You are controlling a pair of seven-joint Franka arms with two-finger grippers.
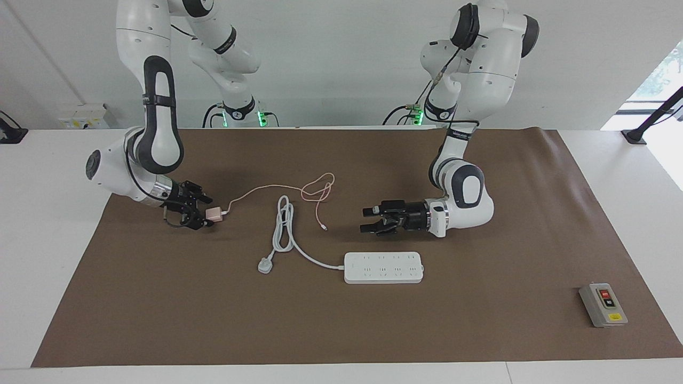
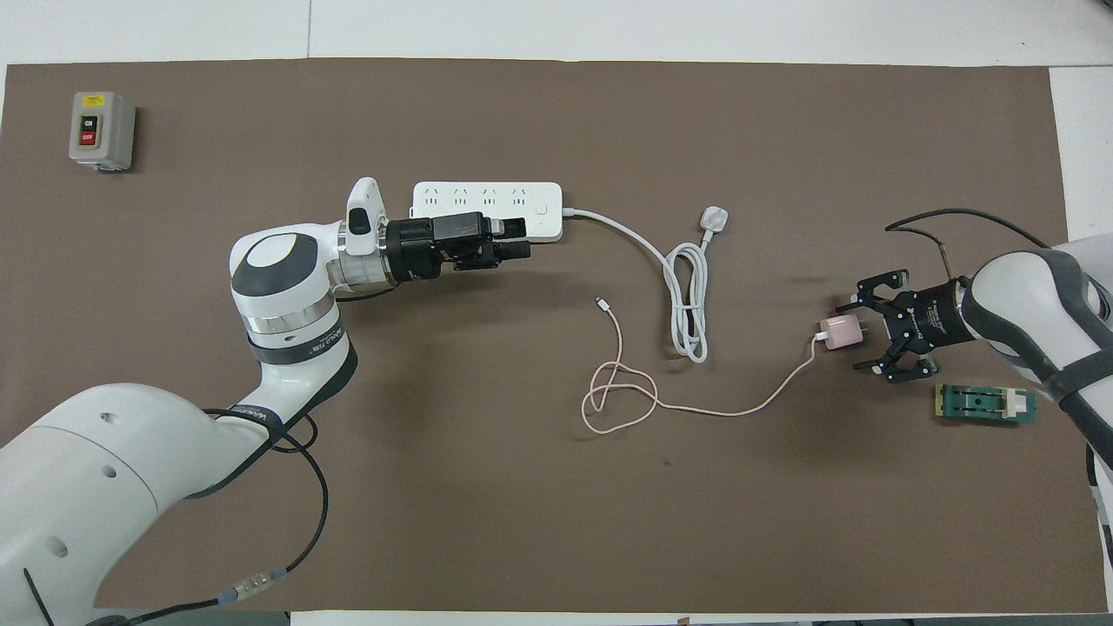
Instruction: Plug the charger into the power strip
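At the right arm's end of the desk (image 1: 613,160), the charger (image 1: 214,214) lies on the brown mat, its thin pink cable (image 1: 277,186) trailing in loose loops toward the middle. The right pincer (image 1: 199,214) reaches in low from the side with a finger on either side of the pink cube; the fingers (image 2: 859,304) bracket the prong end, but whether they already press on it I cannot tell. Coming in steeply like this would suit a side grip that leaves the prongs free to point downward later.

Toward the middle of the desk, farther from the robots than the charger, the power strip (image 1: 384,267) lies flat, sockets facing up, so a plug can drop straight in. Its thick white cord (image 1: 285,229) coils beside the pink cable and ends in a white three-pin plug (image 1: 265,265), lying unplugged on the mat.

The left pincer (image 1: 368,220) hangs level over the mat just beside the strip, on the robots' side, its fingers apart and holding nothing. My guess is that it waits there to steady the strip when the charger is pushed in.

A grey switch box (image 1: 603,305) sits at the left arm's end, well apart from everything, and a small green part (image 2: 985,404) lies near the right pincer; neither seems to matter here. The plugging itself is not yet begun.
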